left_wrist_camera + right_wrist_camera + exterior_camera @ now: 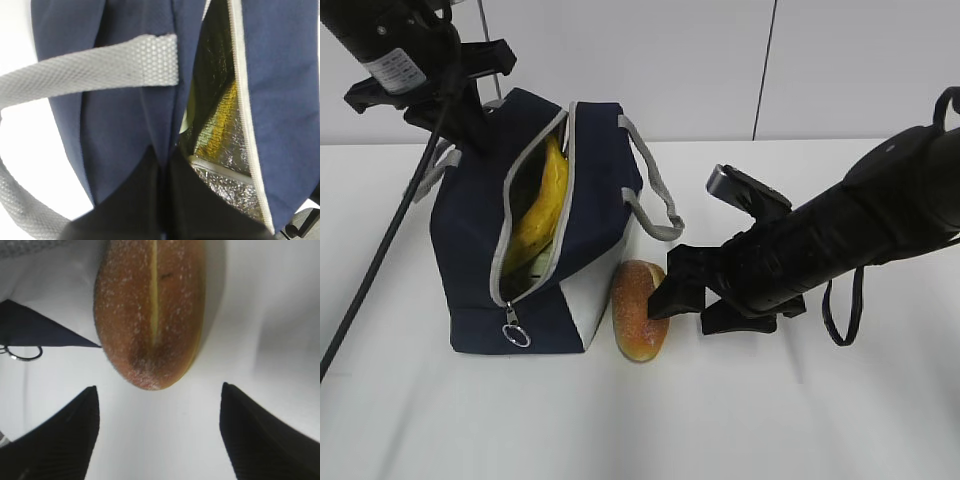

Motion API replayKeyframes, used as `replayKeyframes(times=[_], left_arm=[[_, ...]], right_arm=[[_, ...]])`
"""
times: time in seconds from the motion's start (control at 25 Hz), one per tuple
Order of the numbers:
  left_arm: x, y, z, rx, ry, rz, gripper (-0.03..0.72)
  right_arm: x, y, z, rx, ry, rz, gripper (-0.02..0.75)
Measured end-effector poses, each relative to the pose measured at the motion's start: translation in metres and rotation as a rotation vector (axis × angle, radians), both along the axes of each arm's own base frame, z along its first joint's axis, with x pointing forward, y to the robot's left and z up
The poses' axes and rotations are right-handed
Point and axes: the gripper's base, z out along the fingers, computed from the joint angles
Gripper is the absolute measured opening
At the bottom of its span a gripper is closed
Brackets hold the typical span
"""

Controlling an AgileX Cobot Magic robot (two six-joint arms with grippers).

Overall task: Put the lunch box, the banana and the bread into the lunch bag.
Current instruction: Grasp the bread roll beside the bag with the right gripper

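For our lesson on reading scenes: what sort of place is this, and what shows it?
Probably a robotics lab or test bench: a bare white table, plain pale wall panels, and two black robot arms working around a lunch bag and bread.

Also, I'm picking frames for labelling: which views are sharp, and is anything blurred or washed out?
Exterior view: evenly lit and sharp, soft shadows under the lunch bag and bread. Left wrist view: bag fabric close and soft, table at left blown out white. Right wrist view: bread crust fairly sharp, the dark fingers blurred.
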Motion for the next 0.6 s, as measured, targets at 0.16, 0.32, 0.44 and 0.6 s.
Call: replayKeyframes(times=[0.16,0.32,0.44,0.6], left_arm=[[0.000,0.000,0.000,0.000,0.000,0.000,0.000],[0.000,0.000,0.000,0.000,0.000,0.000,0.000],[0.000,0.000,0.000,0.000,0.000,0.000,0.000],[0.000,0.000,0.000,0.000,0.000,0.000,0.000]], right_arm=[[0.004,-0.002,-0.002,-0.039,-0.063,0.012,0.627],[0.011,-0.001,0.003,-0.050,-0.121,0.023,0.661],[0.019,0.002,0.011,-0.045,-0.166,0.047,0.663],[0.029,0.007,0.007,-0.031,-0.164,0.072,0.661]])
